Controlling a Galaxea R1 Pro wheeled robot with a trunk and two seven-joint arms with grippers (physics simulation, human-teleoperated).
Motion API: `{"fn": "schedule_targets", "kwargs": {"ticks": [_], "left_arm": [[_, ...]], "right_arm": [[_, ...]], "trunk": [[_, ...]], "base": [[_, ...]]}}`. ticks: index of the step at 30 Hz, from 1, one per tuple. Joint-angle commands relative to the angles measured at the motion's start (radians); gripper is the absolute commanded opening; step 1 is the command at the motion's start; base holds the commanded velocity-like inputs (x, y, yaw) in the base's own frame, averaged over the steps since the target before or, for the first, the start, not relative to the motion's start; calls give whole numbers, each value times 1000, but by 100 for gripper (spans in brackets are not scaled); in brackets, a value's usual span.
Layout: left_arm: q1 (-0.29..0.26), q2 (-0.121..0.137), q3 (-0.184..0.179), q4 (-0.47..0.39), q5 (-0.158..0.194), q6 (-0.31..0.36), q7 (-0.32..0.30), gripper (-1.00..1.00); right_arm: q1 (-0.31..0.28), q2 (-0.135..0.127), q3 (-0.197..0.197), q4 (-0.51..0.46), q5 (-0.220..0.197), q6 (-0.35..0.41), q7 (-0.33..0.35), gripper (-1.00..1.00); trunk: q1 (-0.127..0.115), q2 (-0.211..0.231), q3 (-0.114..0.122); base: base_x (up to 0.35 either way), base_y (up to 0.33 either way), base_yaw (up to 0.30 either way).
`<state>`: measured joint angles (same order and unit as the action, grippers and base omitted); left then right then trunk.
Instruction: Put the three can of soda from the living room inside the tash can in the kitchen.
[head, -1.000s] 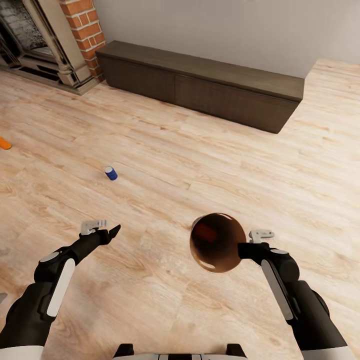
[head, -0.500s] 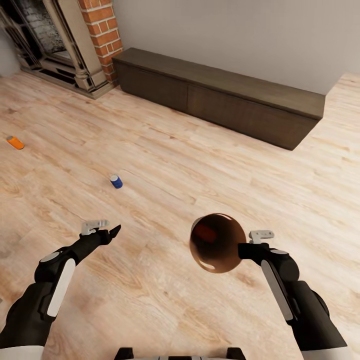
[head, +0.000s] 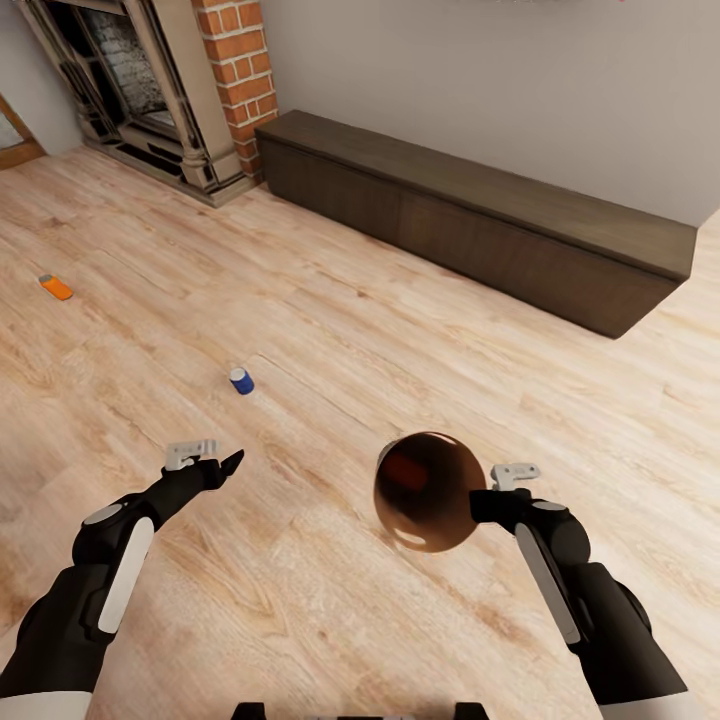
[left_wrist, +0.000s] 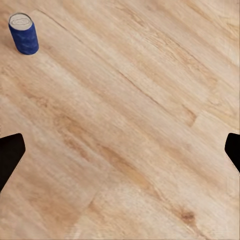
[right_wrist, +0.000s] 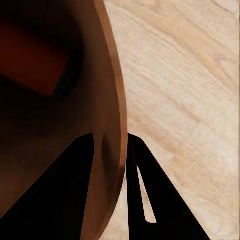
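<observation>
The tash can (head: 428, 492), a glossy copper-brown bin, hangs tilted above the floor, mouth towards me. My right gripper (head: 479, 503) is shut on its rim. In the right wrist view the two dark fingers (right_wrist: 150, 200) straddle the bin wall (right_wrist: 107, 100). A dim reddish patch shows inside the bin; I cannot tell what it is. A dark blue can of soda (head: 241, 381) stands upright on the floor ahead of my left gripper (head: 210, 458), which is open and empty. The left wrist view shows that blue can (left_wrist: 23, 33) well beyond the gripper (left_wrist: 120, 152). An orange can (head: 55, 287) lies far left.
A long dark brown low cabinet (head: 480, 215) runs along the grey back wall. A red brick fireplace (head: 170, 90) stands at the back left. Light wood plank floor (head: 400, 350) stretches between me and both.
The whole head view has shifted: cabinet, fireplace and cans sit further right and lower in the picture, so the camera moved. Both arms keep their pose, the bin still held.
</observation>
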<state>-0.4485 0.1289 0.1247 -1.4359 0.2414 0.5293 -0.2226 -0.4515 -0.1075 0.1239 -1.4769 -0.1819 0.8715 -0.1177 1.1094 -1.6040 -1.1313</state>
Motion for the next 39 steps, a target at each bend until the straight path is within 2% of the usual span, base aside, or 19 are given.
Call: {"fn": "schedule_targets", "kwargs": {"ticks": [1,23,39], "left_arm": [[0,0,0,0,1,0,0,100],[0,-8,1,5,2,0,1,100],[-1,-16,2,10,0,0,1,100]], "right_arm": [[0,0,1,0,-14,-2,3,-100],[-1,-1,0,0,-14,-3,3,-100],[-1,-17,-12,-2,-13,-2,7,-100]], "trunk": [[0,0,1],[0,0,29],[0,0,49]], "base": [[296,-150,173],[296,-150,173],[296,-149,173]]}}
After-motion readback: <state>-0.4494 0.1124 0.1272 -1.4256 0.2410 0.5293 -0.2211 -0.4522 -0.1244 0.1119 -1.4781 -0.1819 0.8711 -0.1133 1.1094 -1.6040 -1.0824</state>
